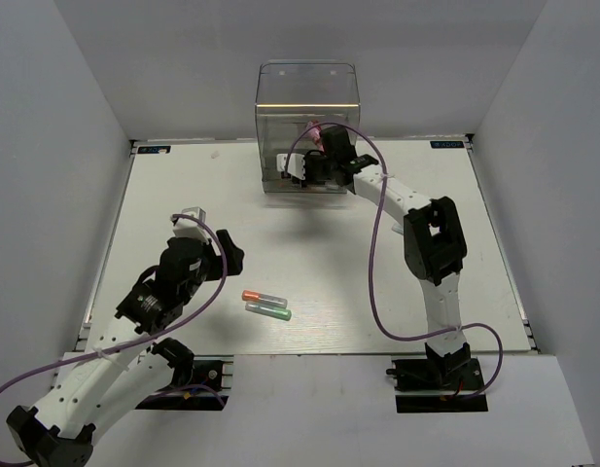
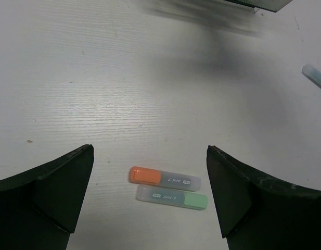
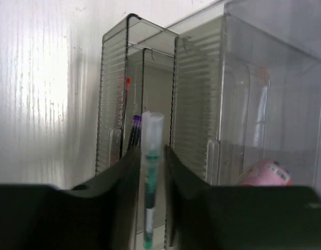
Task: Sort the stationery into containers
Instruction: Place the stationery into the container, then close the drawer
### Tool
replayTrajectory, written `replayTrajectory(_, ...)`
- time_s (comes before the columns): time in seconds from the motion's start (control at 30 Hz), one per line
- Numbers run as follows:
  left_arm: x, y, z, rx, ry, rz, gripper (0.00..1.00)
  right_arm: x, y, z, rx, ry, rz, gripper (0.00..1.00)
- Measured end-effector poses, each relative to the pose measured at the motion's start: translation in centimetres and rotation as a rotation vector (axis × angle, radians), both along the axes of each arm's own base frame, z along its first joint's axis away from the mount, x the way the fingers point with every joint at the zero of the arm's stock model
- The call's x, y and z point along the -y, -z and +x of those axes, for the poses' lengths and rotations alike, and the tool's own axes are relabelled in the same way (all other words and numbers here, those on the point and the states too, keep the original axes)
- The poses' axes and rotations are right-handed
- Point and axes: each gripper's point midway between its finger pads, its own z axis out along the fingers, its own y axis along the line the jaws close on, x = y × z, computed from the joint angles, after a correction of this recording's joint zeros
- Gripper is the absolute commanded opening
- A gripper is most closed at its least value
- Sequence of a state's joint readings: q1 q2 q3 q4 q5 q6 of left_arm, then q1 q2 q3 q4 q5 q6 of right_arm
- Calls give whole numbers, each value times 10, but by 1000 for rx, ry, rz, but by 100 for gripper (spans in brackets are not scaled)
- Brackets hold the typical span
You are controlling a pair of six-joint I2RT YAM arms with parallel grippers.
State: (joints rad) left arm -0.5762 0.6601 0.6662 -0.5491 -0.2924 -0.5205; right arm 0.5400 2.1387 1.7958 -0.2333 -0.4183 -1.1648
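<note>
**benchbot_fan:** quick headcount, what's sitting where around each claw?

**yam_watcher:** left claw [image 2: 149, 151] is spread wide over the table [image 2: 98, 78], pinching nothing; two markers lie flat just ahead of it, framed between its fingers; one orange-tipped marker [image 2: 164, 178], one green-tipped marker [image 2: 172, 197] right beside it on the near side, parallel and about touching

**benchbot_fan:** and the right one?

**yam_watcher:** right claw [image 3: 151, 152] is up against the front of the one clear organiser [image 1: 307, 97]; one pale marker [image 3: 151, 130] stands between its fingers [image 3: 118, 198], cap end poking out past the tips; the fingers sit close on both sides, but honestly can't tell if they're pinching it or just flanking it

**benchbot_fan:** anything inside the box?

**yam_watcher:** yeah; in the wrist view, beyond the left finger, a narrow slot holds two thin pens, one dark pen [image 3: 134, 130] and one red pen [image 3: 127, 82]; beyond the right finger, one pink cylinder [image 3: 264, 174] in the bigger compartment
</note>
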Motion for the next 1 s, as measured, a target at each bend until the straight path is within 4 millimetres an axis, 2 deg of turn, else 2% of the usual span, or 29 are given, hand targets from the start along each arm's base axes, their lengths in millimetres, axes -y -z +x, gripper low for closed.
replayTrajectory(0.07, 2, -1, 1, 5, -2, -13, 99, 0, -1, 1, -1, 8, 9, 44)
replayTrajectory(0.13, 6, -1, 4, 16, -4, -47, 99, 0, 0, 1, -3, 12, 16, 44)
replayTrajectory(0.2, 15, 2, 9, 21, -1, -99, 93, 1, 3, -1, -19, 19, 18, 44)
replayTrajectory(0.27, 28, 8, 17, 4, -2, -164, 74, 2, 5, -4, -33, 23, 20, 44)
replayTrajectory(0.33, 43, 15, 30, -20, -17, -229, 51, 4, 2, -8, -47, 31, 27, 21)
replayTrajectory(0.37, 51, 18, 38, -31, -23, -259, 30, 5, 0, -11, -58, 36, 35, 5)
replayTrajectory(0.4, 59, 22, 45, -47, -31, -290, 24, 6, -5, -15, -68, 43, 47, 0)
replayTrajectory(0.43, 68, 29, 55, -67, -40, -308, 16, 8, -10, -20, -93, 60, 65, 0)
replayTrajectory(0.57, 98, 50, 90, -122, -68, -387, 13, 14, -46, -50, -228, 93, 154, 0)
replayTrajectory(0.63, 113, 57, 107, -131, -77, -423, 13, 22, -61, -74, -303, 103, 200, 19)
replayTrajectory(0.7, 124, 64, 123, -133, -87, -453, 13, 35, -65, -104, -389, 121, 230, 28)
replayTrajectory(0.77, 136, 69, 140, -129, -92, -485, 13, 53, -54, -138, -482, 148, 247, 30)
replayTrajectory(0.8, 142, 73, 148, -123, -94, -503, 13, 61, -45, -151, -522, 168, 257, 27)
replayTrajectory(0.83, 147, 77, 155, -120, -96, -516, 13, 71, -34, -165, -569, 192, 263, 17)
replayTrajectory(0.9, 159, 83, 172, -101, -94, -546, 11, 88, -7, -190, -666, 245, 258, 9)
replayTrajectory(1.0, 173, 94, 194, -76, -84, -585, 10, 107, 21, -217, -798, 314, 260, 7)
